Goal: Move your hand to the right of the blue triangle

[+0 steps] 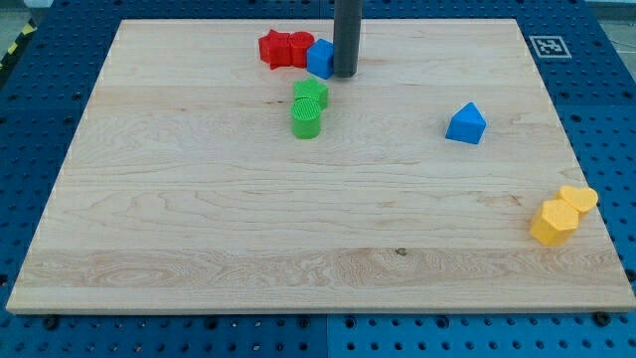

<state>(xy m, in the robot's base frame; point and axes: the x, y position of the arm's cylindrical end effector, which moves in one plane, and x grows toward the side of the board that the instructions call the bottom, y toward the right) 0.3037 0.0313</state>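
Note:
The blue triangle block (466, 124) lies on the wooden board (199, 219) at the view's right, above mid-height. My tip (344, 74) stands at the view's top centre, far to the left of the blue triangle and above it. The tip touches the right side of a blue cube-like block (319, 59).
Two red blocks (283, 48) sit left of the blue cube at the top. Two green blocks (309, 107) lie just below the tip. Two yellow blocks (562, 214) sit near the board's right edge, lower down. A fiducial marker (549, 45) is at the top right corner.

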